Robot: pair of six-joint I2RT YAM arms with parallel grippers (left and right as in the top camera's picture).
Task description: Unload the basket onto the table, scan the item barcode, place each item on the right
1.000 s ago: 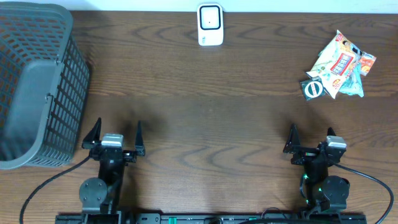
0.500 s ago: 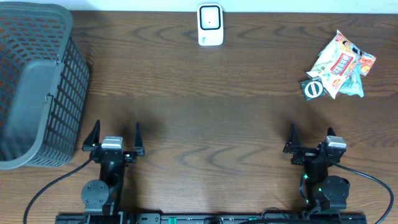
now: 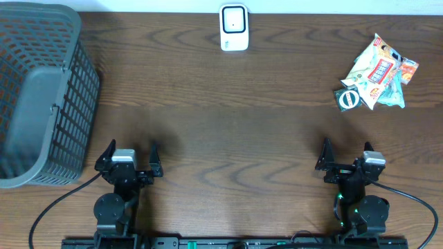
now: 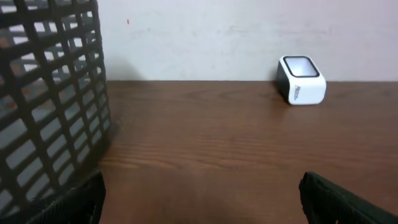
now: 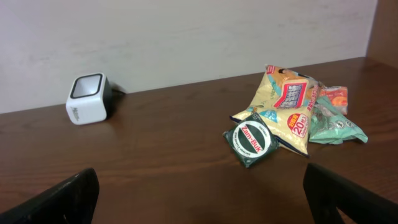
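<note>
Both hands sit at the near edge of the surface (image 3: 228,124), the left hand (image 3: 131,148) and right hand (image 3: 346,146) each spread wide apart, holding nothing. Some snack packets (image 3: 379,66) and a Zam-Buk tin (image 3: 348,99) lie by the far right corner; the white scanner (image 3: 234,28) stands mid far edge.

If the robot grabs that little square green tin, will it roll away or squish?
The green tin looks hard, so it probably won't squish. It's square and seems propped against the snack packets, so a nudge might tip rather than roll it. Its glossy lid may be slippery.
</note>
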